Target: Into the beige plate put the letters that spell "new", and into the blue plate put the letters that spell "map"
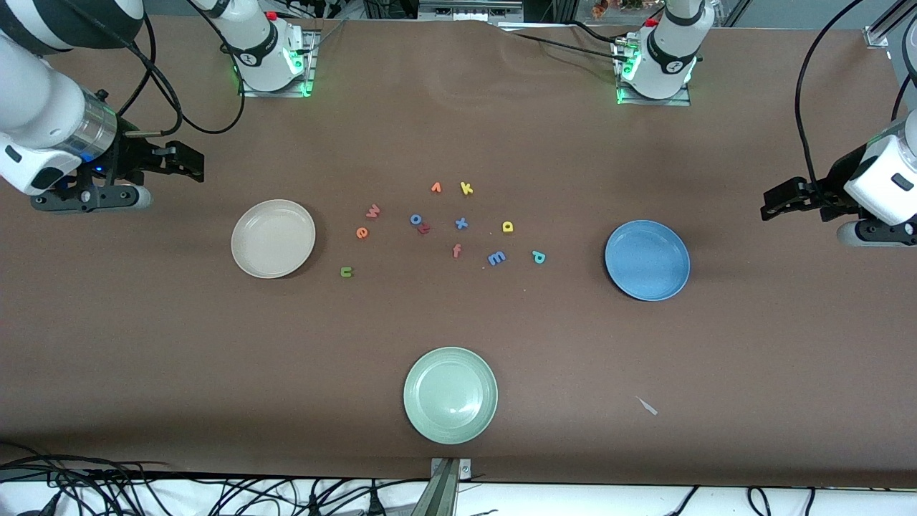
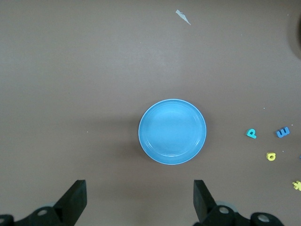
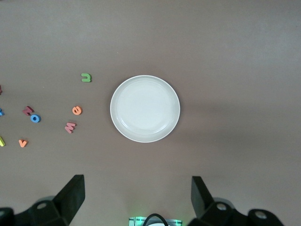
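Both jaws are held apart and empty: left gripper (image 1: 770, 204) and right gripper (image 1: 193, 163) are parked at frame edges, ready for scattered letters (image 1: 444, 229).

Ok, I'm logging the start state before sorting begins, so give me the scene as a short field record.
beige plate: empty, toward the right arm's end
blue plate: empty, toward the left arm's end
new letters: green n, orange e, pinkish w, loose on the table near the beige plate
map letters: blue m, yellow a, teal p, loose on the table
left gripper: jaws open, holding nothing
right gripper: jaws open, holding nothing
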`<control>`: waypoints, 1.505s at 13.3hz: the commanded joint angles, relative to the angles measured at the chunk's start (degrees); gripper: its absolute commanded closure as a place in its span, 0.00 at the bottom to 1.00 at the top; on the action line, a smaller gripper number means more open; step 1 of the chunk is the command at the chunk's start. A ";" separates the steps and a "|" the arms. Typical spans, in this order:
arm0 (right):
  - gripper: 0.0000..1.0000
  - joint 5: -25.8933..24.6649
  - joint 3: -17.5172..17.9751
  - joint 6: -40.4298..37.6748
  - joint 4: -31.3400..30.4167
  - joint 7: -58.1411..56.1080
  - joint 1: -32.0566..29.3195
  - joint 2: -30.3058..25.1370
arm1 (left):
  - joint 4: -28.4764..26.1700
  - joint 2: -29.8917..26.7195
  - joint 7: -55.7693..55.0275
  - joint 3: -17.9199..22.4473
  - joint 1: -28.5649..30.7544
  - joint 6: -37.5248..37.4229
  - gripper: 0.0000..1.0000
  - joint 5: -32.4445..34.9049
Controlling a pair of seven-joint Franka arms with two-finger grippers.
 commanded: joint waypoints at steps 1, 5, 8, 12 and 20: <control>0.00 0.05 0.20 0.15 -1.08 -0.56 -0.31 -1.04 | 1.42 0.63 0.61 0.16 0.15 -0.90 0.00 -1.01; 0.00 0.05 0.20 0.15 -1.08 -0.56 -0.31 -1.03 | 1.42 0.63 0.61 0.16 0.15 -0.90 0.00 -1.01; 0.00 0.05 0.29 0.50 -1.25 -0.47 -0.31 -0.95 | 1.42 0.63 0.61 0.16 0.24 -0.90 0.00 -1.01; 0.00 0.14 0.38 1.99 -1.25 -0.47 -0.31 -0.42 | 1.34 0.63 0.61 0.16 0.24 -0.90 0.00 -1.01; 0.00 0.14 0.64 2.97 -1.43 -0.47 0.04 0.63 | 1.42 0.63 0.61 0.16 0.24 -0.81 0.00 -1.01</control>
